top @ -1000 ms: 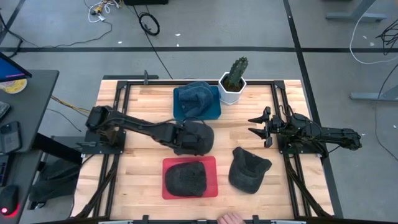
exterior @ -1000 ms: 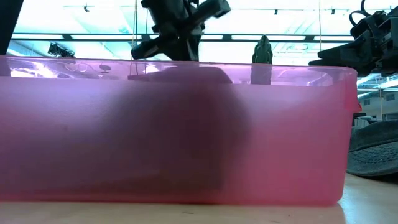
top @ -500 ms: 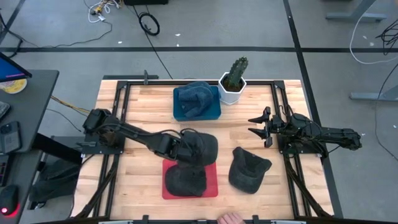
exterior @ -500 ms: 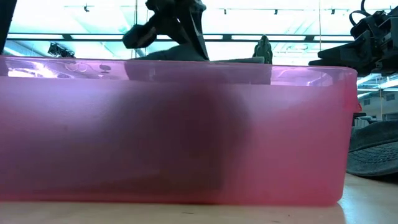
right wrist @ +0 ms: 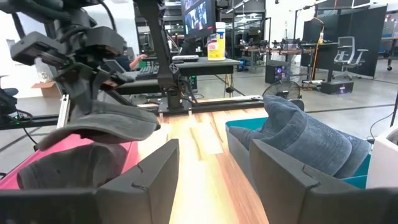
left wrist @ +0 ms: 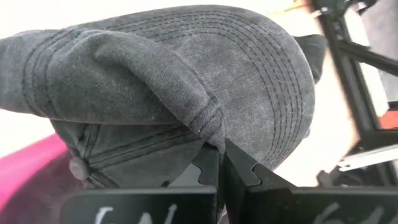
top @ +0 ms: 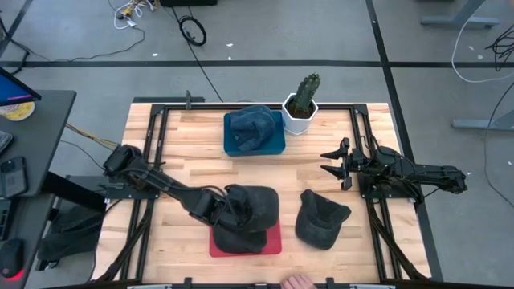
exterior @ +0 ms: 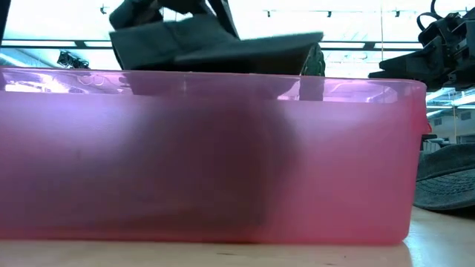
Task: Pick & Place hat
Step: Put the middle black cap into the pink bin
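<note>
A dark grey cap hangs from my left gripper just above the red tray, in which a second dark cap lies. In the low view the held cap floats level over the tray's pink wall. A third dark cap rests on the table, to the tray's right. My left gripper is shut on the cap. My right gripper waits open near the table's right edge, touching nothing. My left gripper pinches a folded, seamed edge of the cap on the cap's left side between its two fingers. The fingers come from the table's left, slanting steeply down. The cap is lifted clear and sits about level above the red tray.
A blue tray with a blue hat sits at the far middle, and a cactus in a white pot stands beside it. A person's hand shows at the near edge. Bare wood lies between the trays and my right gripper.
My left gripper has carried the grey cap from the table's middle toward the near edge, staying shut on it. The cap now hangs over the red tray and the cap inside it. My right arm has kept still.
</note>
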Action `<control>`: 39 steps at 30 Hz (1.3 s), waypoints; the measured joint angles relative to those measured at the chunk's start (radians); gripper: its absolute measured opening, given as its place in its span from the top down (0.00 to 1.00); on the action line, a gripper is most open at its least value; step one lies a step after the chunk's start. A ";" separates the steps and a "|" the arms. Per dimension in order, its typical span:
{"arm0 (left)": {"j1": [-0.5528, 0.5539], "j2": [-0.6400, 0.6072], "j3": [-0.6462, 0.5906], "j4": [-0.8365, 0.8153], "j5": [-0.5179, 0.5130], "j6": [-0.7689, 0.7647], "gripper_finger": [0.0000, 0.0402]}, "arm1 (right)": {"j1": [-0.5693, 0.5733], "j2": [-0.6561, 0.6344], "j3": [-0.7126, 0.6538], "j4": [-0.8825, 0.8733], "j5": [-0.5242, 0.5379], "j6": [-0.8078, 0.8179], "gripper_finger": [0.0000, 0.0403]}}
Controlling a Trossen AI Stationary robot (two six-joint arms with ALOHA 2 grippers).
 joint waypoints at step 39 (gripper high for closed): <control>-0.051 0.196 -0.007 0.157 0.185 -0.161 0.99 | 0.000 0.000 0.000 0.000 0.000 0.000 0.51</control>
